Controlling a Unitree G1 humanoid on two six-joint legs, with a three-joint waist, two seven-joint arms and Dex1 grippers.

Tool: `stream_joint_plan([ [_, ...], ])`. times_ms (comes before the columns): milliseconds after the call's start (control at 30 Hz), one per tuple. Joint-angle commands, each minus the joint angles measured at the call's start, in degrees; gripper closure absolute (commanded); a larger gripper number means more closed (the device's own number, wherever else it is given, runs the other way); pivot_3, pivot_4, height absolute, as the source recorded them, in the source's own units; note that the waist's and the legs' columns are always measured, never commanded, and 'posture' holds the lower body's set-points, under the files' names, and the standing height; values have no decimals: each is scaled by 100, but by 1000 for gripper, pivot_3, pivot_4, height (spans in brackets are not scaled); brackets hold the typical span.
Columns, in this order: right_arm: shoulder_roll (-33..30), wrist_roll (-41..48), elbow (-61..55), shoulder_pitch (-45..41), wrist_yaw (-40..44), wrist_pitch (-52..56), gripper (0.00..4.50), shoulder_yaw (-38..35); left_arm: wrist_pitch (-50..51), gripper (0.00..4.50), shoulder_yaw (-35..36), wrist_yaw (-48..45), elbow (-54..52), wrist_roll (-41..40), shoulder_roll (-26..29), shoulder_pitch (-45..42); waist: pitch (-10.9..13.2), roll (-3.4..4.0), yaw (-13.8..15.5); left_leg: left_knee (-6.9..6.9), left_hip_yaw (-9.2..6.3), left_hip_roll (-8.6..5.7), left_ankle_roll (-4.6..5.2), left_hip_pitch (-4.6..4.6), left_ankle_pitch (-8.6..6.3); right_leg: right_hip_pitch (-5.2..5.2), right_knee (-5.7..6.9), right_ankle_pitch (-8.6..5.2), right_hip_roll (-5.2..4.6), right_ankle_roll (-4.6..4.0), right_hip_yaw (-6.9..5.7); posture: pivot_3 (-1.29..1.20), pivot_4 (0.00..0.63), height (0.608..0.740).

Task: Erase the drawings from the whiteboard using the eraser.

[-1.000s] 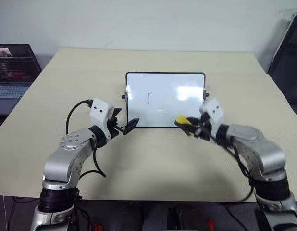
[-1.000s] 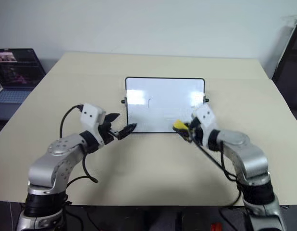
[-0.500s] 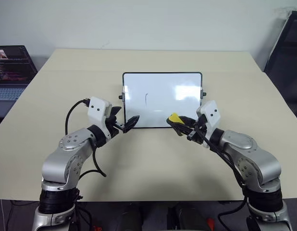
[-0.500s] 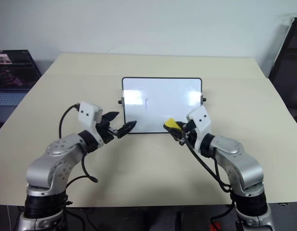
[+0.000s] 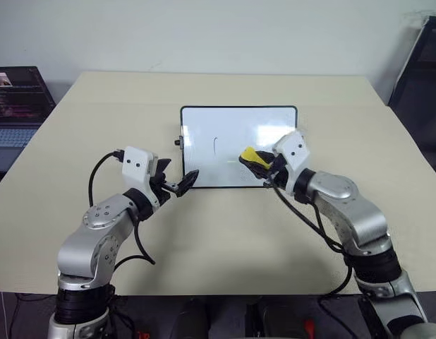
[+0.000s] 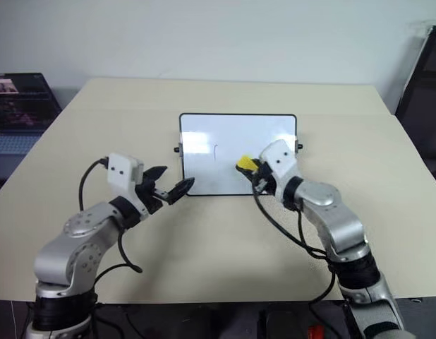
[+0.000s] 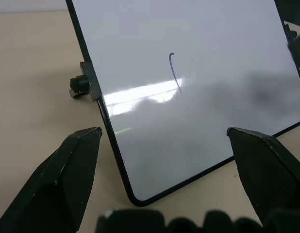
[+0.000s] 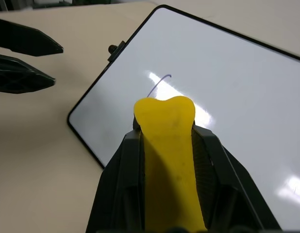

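Observation:
The whiteboard (image 5: 239, 123) stands tilted at the middle of the table, black-framed, with a knob (image 7: 78, 85) on its side. One thin curved drawing (image 5: 214, 145) sits left of the board's middle, also seen as a drawing (image 7: 174, 73) in the left wrist view. My right gripper (image 5: 260, 164) is shut on the yellow eraser (image 5: 250, 155), held in front of the board's face just right of the mark (image 8: 158, 84). My left gripper (image 5: 180, 175) is open, its fingers on either side of the board's lower left corner (image 7: 135, 196).
A laptop (image 5: 17, 99) sits beyond the table's left edge. A dark frame (image 5: 422, 63) stands at the far right. The beige table (image 5: 225, 233) has bare room in front of the board.
My right gripper has carried the eraser up and to the left, from the board's lower right edge onto its face near the mark. The left gripper has stayed in place.

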Motion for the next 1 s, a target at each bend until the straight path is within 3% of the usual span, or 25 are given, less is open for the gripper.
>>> stream_joint_plan([
  [33, 170, -624, 832, -740, -50, -842, 3515, 357, -196, 0, 73, 42, -115, 100, 56, -30, 0, 0, -10, 0, 1, -1, 0, -1, 0, 0, 0, 0, 0, 0, 1, 0, 150, 740],
  [233, 820, -1319, 3080, -2077, -225, -1972, 3515, 678, -185, 0, -108, -218, 176, 176, 256, -275, 0, -1, -44, 2, 1, 1, -1, 0, 1, -4, 10, 1, 0, -1, -2, 0, 150, 740],
  [500, 1178, -1810, 4799, -2735, -340, -2911, 3515, 701, -259, 0, -406, -437, 407, 251, 289, -537, 0, -1, -15, 2, 2, -2, -1, -3, 1, -4, 5, 1, -8, -1, -3, 0, 150, 740],
  [833, 339, -2864, 4467, -2018, 1050, -3472, 3515, 1735, -299, 0, -554, -608, 612, 429, 396, -746, -1, -2, -37, 10, 1, -2, 1, 10, 0, 2, 29, 1, -7, -1, -3, 0, 150, 740],
  [1000, 393, -3290, 4606, -2233, 160, -3721, 3515, 1582, -333, 0, -571, -650, 653, 460, 377, -747, 0, -2, -59, 15, -1, -2, -2, 22, 4, 5, 51, 2, -5, -1, -4, 0, 150, 740],
])
